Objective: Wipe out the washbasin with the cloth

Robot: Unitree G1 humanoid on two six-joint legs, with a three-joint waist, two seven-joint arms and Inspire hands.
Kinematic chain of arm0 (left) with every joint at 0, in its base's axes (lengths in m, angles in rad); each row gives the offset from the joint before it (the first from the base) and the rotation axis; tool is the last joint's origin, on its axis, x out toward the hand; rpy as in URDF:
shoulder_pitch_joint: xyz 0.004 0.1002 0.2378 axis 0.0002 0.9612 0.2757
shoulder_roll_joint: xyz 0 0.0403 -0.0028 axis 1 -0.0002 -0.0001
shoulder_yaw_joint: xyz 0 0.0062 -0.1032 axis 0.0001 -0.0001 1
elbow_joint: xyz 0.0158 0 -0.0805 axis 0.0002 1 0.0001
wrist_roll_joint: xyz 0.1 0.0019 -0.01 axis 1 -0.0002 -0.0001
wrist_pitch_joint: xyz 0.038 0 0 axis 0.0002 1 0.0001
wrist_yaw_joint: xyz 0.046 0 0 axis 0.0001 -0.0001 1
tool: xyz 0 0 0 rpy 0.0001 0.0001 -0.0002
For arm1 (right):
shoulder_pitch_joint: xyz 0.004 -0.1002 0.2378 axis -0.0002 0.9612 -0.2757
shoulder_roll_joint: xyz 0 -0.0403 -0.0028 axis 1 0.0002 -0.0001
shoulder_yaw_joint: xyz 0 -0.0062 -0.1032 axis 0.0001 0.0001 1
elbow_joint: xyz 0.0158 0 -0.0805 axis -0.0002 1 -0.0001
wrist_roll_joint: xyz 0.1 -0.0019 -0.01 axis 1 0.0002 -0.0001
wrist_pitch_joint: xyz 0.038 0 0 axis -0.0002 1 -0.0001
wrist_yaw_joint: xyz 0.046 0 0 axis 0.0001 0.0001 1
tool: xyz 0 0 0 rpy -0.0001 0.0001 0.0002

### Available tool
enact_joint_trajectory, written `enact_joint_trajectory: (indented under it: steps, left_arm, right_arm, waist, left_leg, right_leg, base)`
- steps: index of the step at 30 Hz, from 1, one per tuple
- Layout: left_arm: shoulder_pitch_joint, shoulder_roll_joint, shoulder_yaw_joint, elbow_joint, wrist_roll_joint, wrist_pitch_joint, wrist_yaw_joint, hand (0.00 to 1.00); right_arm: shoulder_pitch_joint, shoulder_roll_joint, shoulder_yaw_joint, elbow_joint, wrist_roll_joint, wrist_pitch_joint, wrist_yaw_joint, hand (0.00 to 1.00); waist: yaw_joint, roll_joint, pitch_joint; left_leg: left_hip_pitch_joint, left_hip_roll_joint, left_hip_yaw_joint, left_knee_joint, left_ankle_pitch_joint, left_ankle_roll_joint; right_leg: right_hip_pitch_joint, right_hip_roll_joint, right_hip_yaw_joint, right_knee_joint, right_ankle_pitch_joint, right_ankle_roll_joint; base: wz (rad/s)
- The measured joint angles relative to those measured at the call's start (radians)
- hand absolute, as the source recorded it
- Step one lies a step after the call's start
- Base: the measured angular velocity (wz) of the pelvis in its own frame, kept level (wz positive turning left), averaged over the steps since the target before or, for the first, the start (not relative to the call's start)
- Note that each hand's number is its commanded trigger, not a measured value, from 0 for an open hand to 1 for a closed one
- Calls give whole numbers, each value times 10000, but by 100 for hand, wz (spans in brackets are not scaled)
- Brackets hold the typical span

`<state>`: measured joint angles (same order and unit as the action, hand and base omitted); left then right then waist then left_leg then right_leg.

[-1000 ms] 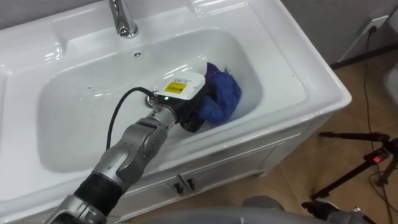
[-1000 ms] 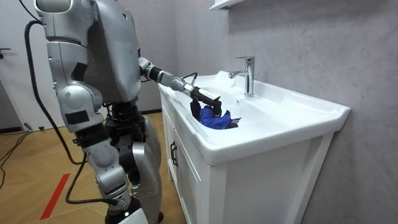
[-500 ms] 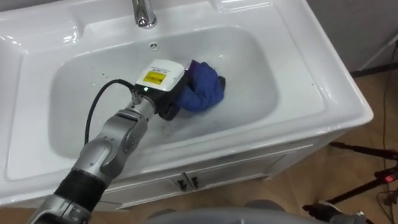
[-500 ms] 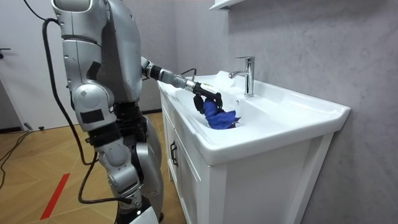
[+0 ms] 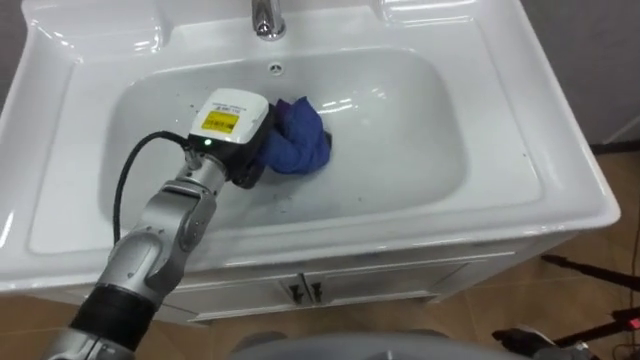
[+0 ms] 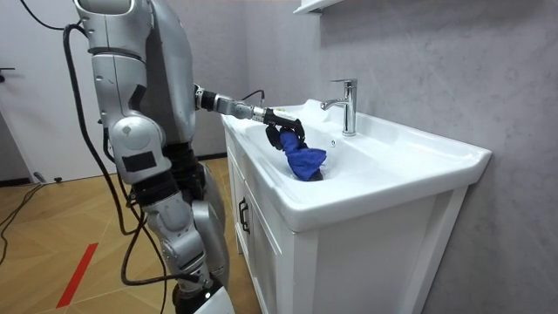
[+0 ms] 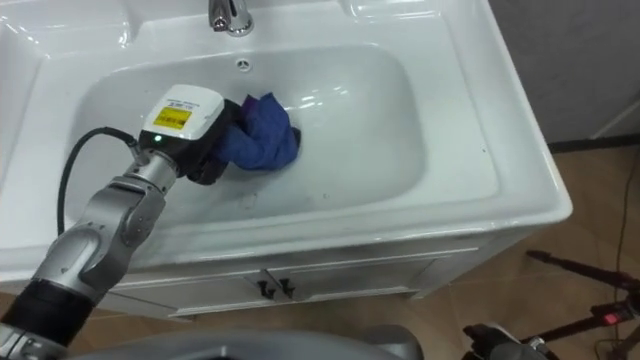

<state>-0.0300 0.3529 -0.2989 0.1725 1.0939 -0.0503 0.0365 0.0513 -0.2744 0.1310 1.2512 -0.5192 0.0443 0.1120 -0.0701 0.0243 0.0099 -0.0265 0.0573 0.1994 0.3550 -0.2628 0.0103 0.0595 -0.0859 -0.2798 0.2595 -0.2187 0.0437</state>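
White ceramic rectangular basin, set in a white vanity top, its left ledge bare and glossy. Robot's left hand, white-backed with a yellow label, reaches in from the lower left on a grey arm and sits low in the left-centre of the bowl. Its dark fingers are curled round one end of the cloth and clamp it. Crumpled deep-blue wiping cloth, bunched just right of the hand, lies near the middle of the bowl towards the back wall; in the room view it hangs in a wad from the hand, just inside the front rim. Chrome tap stands at the back edge above the cloth, with a small round overflow hole in the wall beneath it. A few small dark specks lie on the bowl floor in front of the cloth. The right half of the bowl, well apart from the cloth, is smooth and shiny. White cabinet doors stand below; brown wooden floor lies at far right. Status, as judged: wiping is under way mid-bowl, with the specks, the right half and the side walls seemingly left to cover.
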Motion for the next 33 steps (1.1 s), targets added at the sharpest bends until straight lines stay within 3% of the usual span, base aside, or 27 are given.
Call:
enact_joint_trajectory:
  steps: [6,13,15,22,33]
  left_arm:
    - [5,2,283,0,87,78,113,100]
    - [401,3,1119,0,467,60,412,100]
    - [519,3,1179,0,476,61,464,100]
    - [542,1,1415,0,543,-6,1100,100]
    - [548,-22,1805,-86,357,-97,1475,100]
  right_arm:
    - [61,-7,-3,-32,-20,-1,0,0]
    - [101,-37,-3,-114,-108,-19,68,0]
    - [121,-36,-3,-113,-108,-17,140,0]
    - [247,-47,-8,-119,-388,-116,96,0]
    - [575,-48,-83,-87,136,-265,-58,0]
  waist:
    - [3,36,-24]
    - [57,-29,-22]
    - [92,-72,6]
    - [247,-94,-72]
    - [379,-48,-88]
  left_leg:
    - [-19,1,-94,84,-1,-2]
    - [-146,-25,-218,233,17,-46]
    - [-142,-26,-286,238,25,-61]
    - [-338,-41,-648,359,126,-216]
    - [-475,-12,-687,445,176,-306]
  right_leg:
    - [83,-23,-236,53,-13,-9]
    - [-99,-134,-365,611,-372,-109]
    - [-125,-155,-438,678,-470,-136]
    - [-243,-174,-752,894,-624,-275]
    - [-398,-210,-835,1162,-872,-374]
  base:
    - [4]
    - [7]
    - [14]
    - [12]
    - [1]
